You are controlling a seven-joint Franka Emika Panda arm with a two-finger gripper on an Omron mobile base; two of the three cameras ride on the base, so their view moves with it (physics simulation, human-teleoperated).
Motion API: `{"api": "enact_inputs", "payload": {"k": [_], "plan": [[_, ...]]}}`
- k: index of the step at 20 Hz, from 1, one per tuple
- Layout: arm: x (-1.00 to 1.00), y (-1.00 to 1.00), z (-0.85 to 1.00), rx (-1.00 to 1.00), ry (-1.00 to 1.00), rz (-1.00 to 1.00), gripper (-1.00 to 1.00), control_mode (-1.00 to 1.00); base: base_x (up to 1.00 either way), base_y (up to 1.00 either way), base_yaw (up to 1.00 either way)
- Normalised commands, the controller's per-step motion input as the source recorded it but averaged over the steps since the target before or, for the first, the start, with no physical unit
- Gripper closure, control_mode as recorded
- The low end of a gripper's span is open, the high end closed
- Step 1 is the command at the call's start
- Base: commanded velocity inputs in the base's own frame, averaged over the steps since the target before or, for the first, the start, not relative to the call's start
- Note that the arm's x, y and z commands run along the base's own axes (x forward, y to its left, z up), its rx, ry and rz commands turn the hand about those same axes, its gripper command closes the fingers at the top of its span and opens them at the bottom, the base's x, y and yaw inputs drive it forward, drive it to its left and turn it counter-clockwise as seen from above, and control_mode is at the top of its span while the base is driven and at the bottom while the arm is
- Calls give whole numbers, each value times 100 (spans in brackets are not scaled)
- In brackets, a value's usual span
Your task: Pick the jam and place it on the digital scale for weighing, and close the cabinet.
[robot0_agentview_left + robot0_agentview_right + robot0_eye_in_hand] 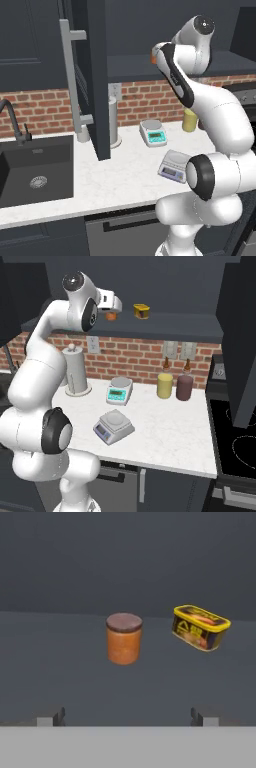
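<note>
The jam [124, 638] is seen upright on the cabinet shelf [60, 662], just ahead of the hand [128, 716], which is spread wide and empty. It is judged a rigid, light, smooth jar, best taken around its sides below the lid. A yellow tin [200, 628] lies near it but apart, and the approach is left unobstructed.
</note>
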Motion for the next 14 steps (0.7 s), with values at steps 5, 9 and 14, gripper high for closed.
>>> {"api": "enact_inputs", "payload": {"k": [5,9,14], "plan": [[68,0,1,0,0,0,-100,-100,0,0,0],[52,5,0,0,0,0,-100,-100,0,0,0],[39,2,0,0,0,0,-100,-100,0,0,0]]}}
